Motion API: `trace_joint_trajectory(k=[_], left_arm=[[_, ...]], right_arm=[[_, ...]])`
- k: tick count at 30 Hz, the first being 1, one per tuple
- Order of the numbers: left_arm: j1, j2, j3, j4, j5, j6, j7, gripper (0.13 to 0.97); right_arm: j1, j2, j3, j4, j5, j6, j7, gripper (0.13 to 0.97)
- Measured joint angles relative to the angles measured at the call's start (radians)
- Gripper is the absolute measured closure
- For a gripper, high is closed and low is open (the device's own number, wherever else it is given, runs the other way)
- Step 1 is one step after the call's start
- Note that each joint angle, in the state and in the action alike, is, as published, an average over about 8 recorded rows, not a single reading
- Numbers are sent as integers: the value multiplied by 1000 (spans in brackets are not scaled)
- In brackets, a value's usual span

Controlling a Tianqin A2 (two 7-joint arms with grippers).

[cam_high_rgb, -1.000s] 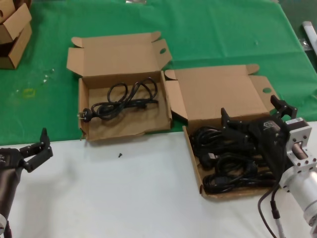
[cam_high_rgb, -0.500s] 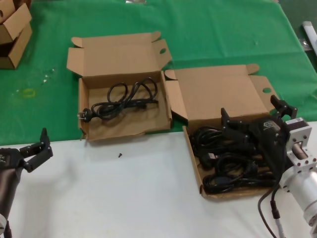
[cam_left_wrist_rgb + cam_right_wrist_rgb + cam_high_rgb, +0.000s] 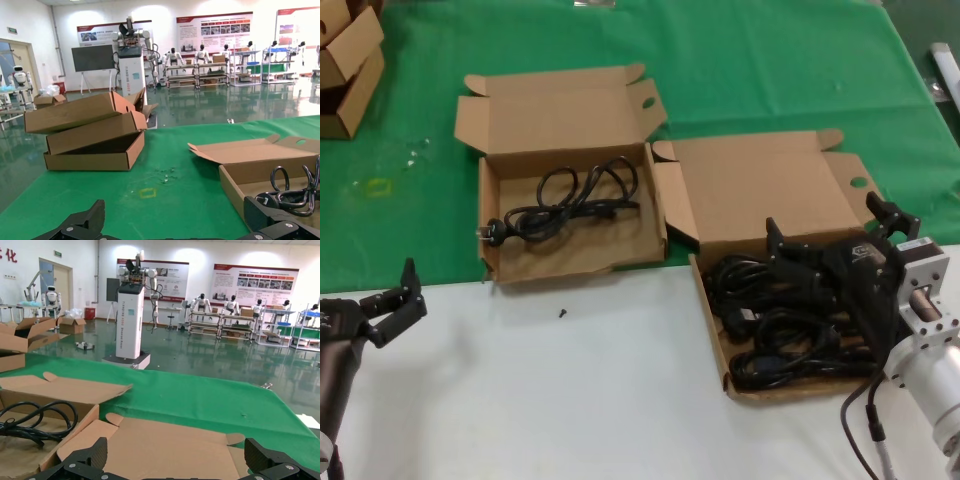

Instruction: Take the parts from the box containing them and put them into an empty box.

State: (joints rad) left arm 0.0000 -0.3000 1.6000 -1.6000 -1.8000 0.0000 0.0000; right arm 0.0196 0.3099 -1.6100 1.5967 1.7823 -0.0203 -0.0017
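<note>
My right claw [image 3: 795, 255] hangs over the right-hand box [image 3: 712, 335], its fingers spread wide above the heap of black cords [image 3: 775, 325] inside; I cannot tell whether they touch any cord, and nothing is gripped. That box sits on the white tabletop [image 3: 570, 400] with its lid folded back. Just beside it, on the green cloth [image 3: 740, 60], the other box [image 3: 575, 255] holds one coiled cord [image 3: 565, 200]. My left claw [image 3: 390, 305] waits open over the table's near left edge, holding nothing.
</note>
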Motion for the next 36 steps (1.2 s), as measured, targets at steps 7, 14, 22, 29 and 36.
trace_joint_trajectory(k=[7, 14, 22, 29, 36], left_arm=[[0, 0, 0, 0, 0, 0, 0, 132], [0, 0, 0, 0, 0, 0, 0, 132], [0, 0, 0, 0, 0, 0, 0, 132], [0, 0, 0, 0, 0, 0, 0, 132], [0, 0, 0, 0, 0, 0, 0, 132]], right_arm=[[0, 0, 0, 0, 0, 0, 0, 129], [0, 0, 0, 0, 0, 0, 0, 129], [0, 0, 0, 0, 0, 0, 0, 129], [0, 0, 0, 0, 0, 0, 0, 129], [0, 0, 0, 0, 0, 0, 0, 129]])
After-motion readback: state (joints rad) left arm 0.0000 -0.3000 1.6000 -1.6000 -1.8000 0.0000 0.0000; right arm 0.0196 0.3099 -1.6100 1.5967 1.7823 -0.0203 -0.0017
